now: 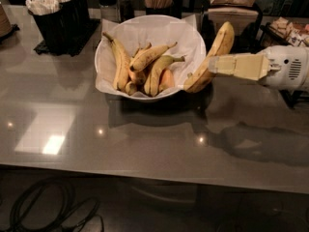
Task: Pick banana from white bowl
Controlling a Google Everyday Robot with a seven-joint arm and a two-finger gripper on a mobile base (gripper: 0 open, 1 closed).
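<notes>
The work surface is a glossy grey countertop (145,153) with a row of dark holders along its far edge. At far left stands a black plastic caddy (65,23) filled with white utensils (43,1).

Centre-left is the large, wide, round white bowl (149,17), lined with crinkled white paper. It contains a slim long yellow banana (119,62) and several shorter yellow bananas (150,56).

Just right of the bowl is the thick, strongly curved yellow banana with brown speckles (220,41). It is outside the bowl, tilted, upper tip high. Its lower tip is at the bowl's right rim. I cannot tell whether it touches.

My cream two-finger gripper (212,65) reaches in from the right and is pinched on this banana below its mid-length. Its white wrist housing (289,71) is at the right edge.

Handling, as judged:
- The fruit is light but soft and ripe. Excess pressure will bruise it or split the skin.
- The skin is smooth and the body is curved. It may pivot between the fingers.
- The correct hold is across the thick middle, not the browned tips.

Clearance:
- A brown napkin dispenser (231,6) stands close behind the upper tip.
- The bowl rim limits motion to the left.
- Open room lies upward and toward the near countertop.
</notes>
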